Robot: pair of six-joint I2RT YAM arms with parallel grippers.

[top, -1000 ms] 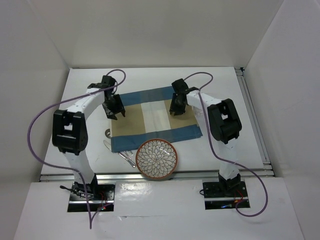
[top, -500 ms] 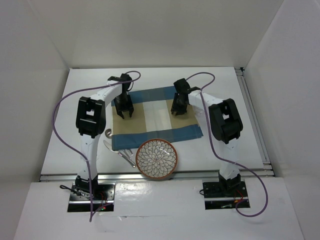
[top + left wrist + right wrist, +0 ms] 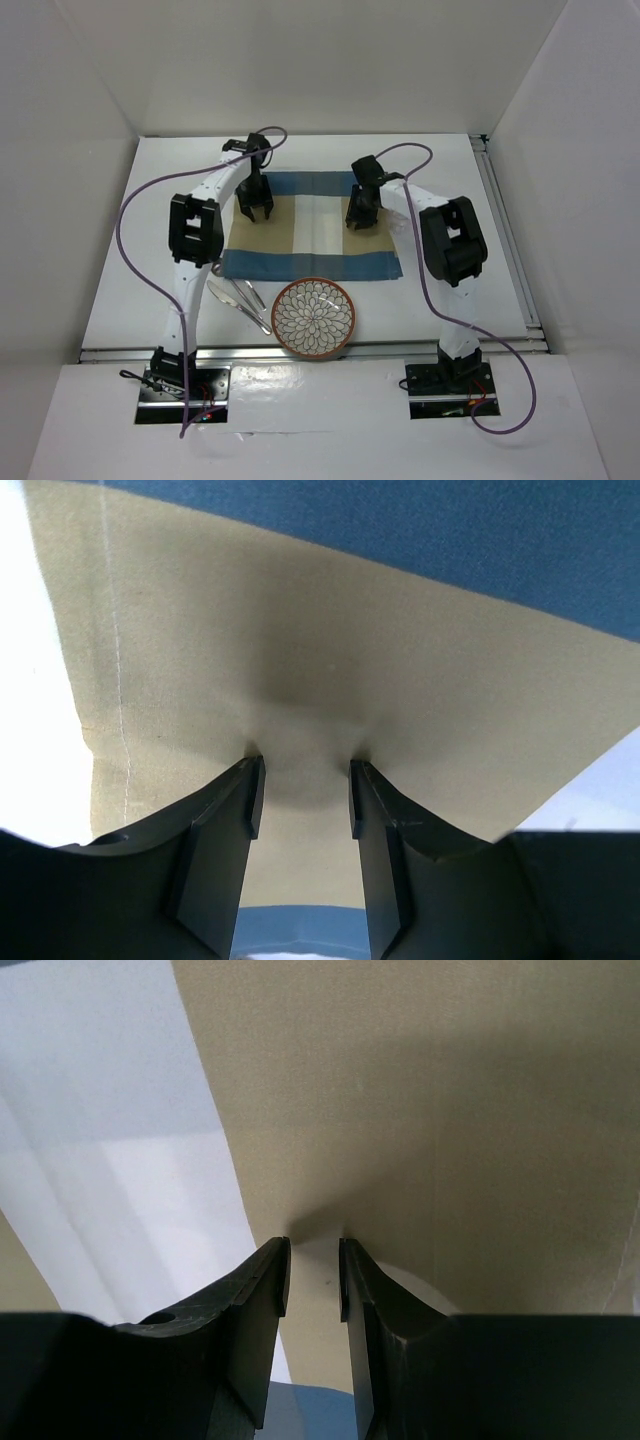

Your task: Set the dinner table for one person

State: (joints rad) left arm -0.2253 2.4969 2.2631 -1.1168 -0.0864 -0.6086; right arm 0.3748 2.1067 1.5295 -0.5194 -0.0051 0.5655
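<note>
A blue-and-tan striped placemat [image 3: 310, 235] lies flat and square on the white dinner table [image 3: 165, 215], in the middle. My left gripper [image 3: 254, 213] stands on its left tan band and my right gripper [image 3: 358, 222] on its right tan band. In the left wrist view the left gripper [image 3: 303, 770] is open, its fingertips [image 3: 254, 780] pressed onto the tan cloth [image 3: 300, 650], which puckers slightly between them. The right gripper [image 3: 314, 1250] is open by a narrower gap, tips down on the tan cloth [image 3: 430, 1090] beside the white stripe [image 3: 100, 1110]. Neither holds anything.
A round patterned plate [image 3: 313, 317] with a red rim sits at the table's near edge, just in front of the mat. Metal cutlery [image 3: 240, 300] lies left of the plate. A metal rail [image 3: 508, 240] runs along the right edge, and white walls enclose the table.
The placemat has turned from tilted to square with the table. My left gripper slid right and back along it; the right one shifted slightly. More of the cutlery now shows.
</note>
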